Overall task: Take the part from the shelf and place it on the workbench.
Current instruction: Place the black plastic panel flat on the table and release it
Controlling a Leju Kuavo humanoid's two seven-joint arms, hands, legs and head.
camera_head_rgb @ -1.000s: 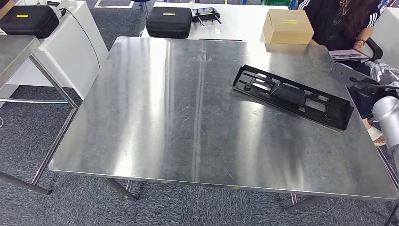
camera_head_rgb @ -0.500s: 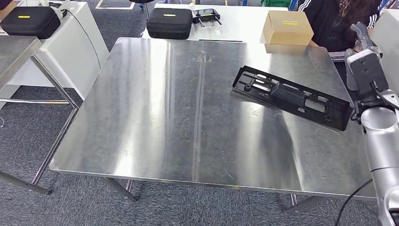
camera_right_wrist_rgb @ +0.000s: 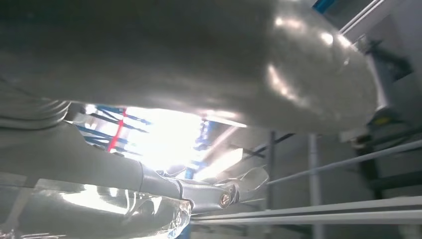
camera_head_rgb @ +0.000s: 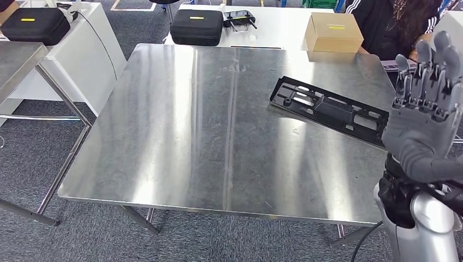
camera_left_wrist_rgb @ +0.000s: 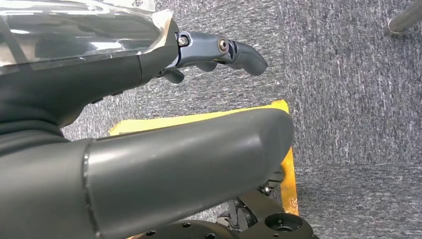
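From the head view, the long black plastic frame part (camera_head_rgb: 336, 112) lay on the steel desk (camera_head_rgb: 207, 136), running ten to four o'clock, ten o'clock of the raised, empty, spread-fingered right hand (camera_head_rgb: 423, 117), while the left wrist view showed the left hand (camera_left_wrist_rgb: 149, 124) hanging empty above carpet.

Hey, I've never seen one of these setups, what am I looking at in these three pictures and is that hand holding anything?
This is a humanoid robot with two silver arms and many-fingered hands. The wide picture comes from a camera high on its body, looking down at a steel workbench. A long black plastic part lies flat on it, toward the far right. The raised right hand has its fingers spread and holds nothing.

The other two pictures come from cameras at the wrists. The left hand hangs over grey carpet, holding nothing. Beyond the bench, two black cases and a cardboard box sit on white tables, and a person sits nearby.
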